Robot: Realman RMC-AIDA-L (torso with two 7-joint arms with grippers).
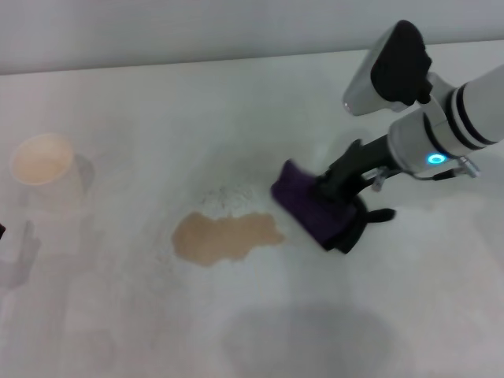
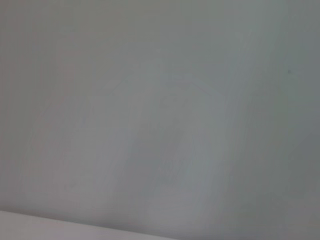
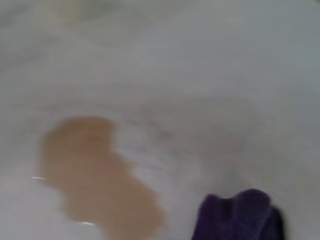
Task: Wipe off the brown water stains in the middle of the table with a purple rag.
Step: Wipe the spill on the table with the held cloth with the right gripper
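**Rag sits just beside the stain, ready to wipe**

Head view: The right gripper [image 1: 340,189] is clenched on the rag [image 1: 315,209], pressing it on the table [image 1: 236,94]. The rag lies just right of the stain [image 1: 222,236], very near its edge but not on it. The stain is long from side to side, and its narrow end points at the rag. A cup [image 1: 43,161] stands well left of the stain. To wipe well, the arm should likely keep the rag pressed flat and slide it left along the stain's long way.

Left wrist view: Only blank grey shows. The left gripper is not seen.

Right wrist view: The stain [image 3: 95,175] runs slantwise, with the rag [image 3: 240,217] close beside one end, a thin strip of table between them.
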